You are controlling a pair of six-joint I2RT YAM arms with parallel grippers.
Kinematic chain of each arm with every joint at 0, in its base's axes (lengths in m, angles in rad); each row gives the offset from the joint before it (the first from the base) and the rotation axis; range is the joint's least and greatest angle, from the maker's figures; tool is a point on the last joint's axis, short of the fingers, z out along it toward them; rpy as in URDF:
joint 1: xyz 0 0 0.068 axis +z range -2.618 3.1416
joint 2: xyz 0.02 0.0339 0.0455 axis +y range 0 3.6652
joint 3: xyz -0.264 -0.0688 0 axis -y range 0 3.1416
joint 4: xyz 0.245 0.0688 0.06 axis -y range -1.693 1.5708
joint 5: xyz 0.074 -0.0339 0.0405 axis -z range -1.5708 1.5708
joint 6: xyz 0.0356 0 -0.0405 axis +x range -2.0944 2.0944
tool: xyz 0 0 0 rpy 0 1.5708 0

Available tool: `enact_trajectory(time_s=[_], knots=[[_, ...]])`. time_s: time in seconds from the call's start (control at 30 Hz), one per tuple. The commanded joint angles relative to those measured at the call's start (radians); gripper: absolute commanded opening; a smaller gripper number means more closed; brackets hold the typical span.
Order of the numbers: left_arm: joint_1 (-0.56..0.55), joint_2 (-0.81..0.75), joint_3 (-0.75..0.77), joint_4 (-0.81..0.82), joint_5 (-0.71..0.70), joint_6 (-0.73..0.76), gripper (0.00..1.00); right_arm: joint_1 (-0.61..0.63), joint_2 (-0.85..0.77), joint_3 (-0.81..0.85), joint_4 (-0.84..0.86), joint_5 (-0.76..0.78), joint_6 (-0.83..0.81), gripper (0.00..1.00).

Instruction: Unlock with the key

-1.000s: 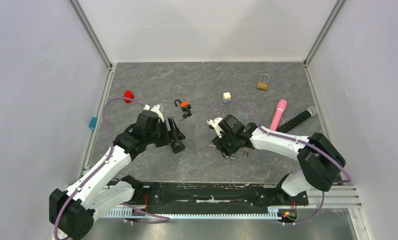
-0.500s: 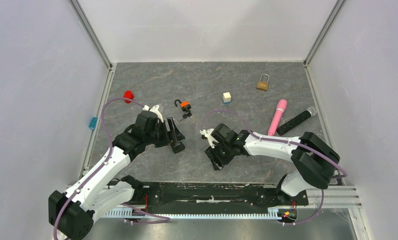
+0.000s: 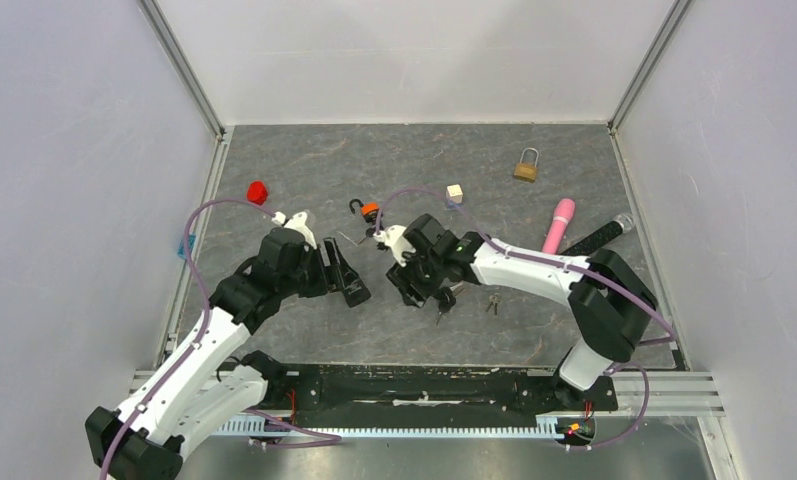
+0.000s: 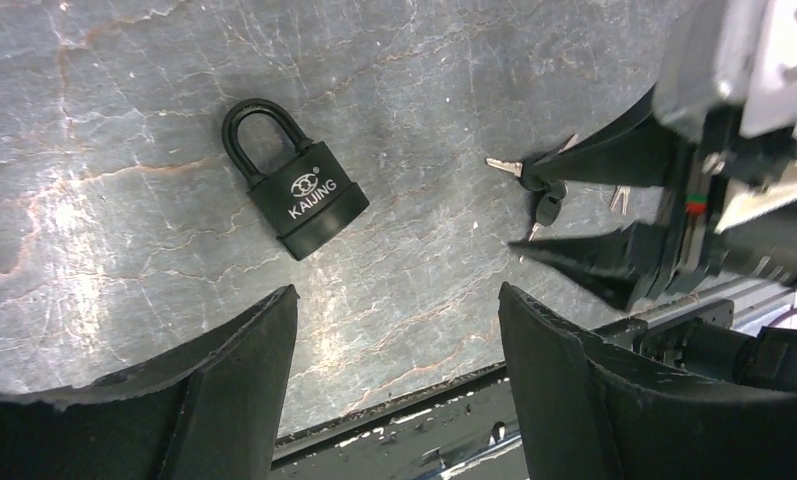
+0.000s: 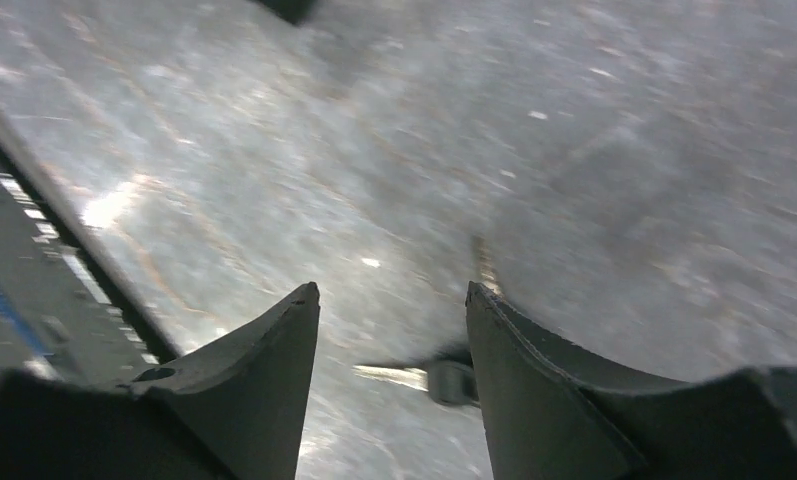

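A black padlock (image 4: pixel 299 195) marked KAIJING lies flat and locked on the grey table (image 4: pixel 124 90), just ahead of my left gripper (image 4: pixel 396 300). That gripper is open and holds nothing. My right gripper (image 4: pixel 522 215) comes in from the right, its fingers apart. A small bunch of keys (image 4: pixel 534 185) lies on the table beneath its fingers. In the blurred right wrist view one key (image 5: pixel 444 378) shows between the fingers of the right gripper (image 5: pixel 391 292), beneath them and not clamped. From above, the left gripper (image 3: pixel 352 280) and the right gripper (image 3: pixel 419 297) stand close together.
An orange padlock (image 3: pixel 371 210) with keys, a red object (image 3: pixel 258 191), a white cube (image 3: pixel 455 191), a brass padlock (image 3: pixel 525 166), a pink cylinder (image 3: pixel 558 226) and a black cylinder (image 3: pixel 599 237) lie farther back. A loose key (image 3: pixel 492 300) lies right of the right gripper.
My right gripper has swung left and a little farther back, toward the left gripper, and the bunch of keys has stayed on the table. The left arm has shifted only slightly.
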Motion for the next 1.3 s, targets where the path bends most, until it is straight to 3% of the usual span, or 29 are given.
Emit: enact_trajectory(time_s=[0.0, 0.1, 0.3, 0.8, 1.0, 1.27], knots=[[0.001, -0.028, 0.05, -0.025, -0.051, 0.094, 0.79, -0.043, -0.074, -0.015, -0.076, 0.132, -0.218, 0.59], [0.001, -0.036, 0.069, -0.037, -0.059, 0.142, 0.79, -0.054, -0.054, -0.016, -0.116, 0.19, -0.259, 0.59], [0.001, -0.069, 0.102, -0.07, -0.07, 0.234, 0.79, -0.075, 0.013, -0.014, -0.111, 0.166, -0.33, 0.57], [0.0, -0.097, 0.044, -0.025, 0.057, 0.21, 0.78, -0.135, 0.111, -0.062, -0.151, 0.041, -0.349, 0.52], [0.001, -0.078, 0.02, 0.036, 0.124, 0.161, 0.78, -0.135, 0.122, -0.065, -0.144, 0.081, -0.314, 0.35], [0.0, -0.017, -0.026, 0.165, 0.201, 0.043, 0.78, -0.135, -0.036, -0.077, -0.071, 0.082, -0.233, 0.1]])
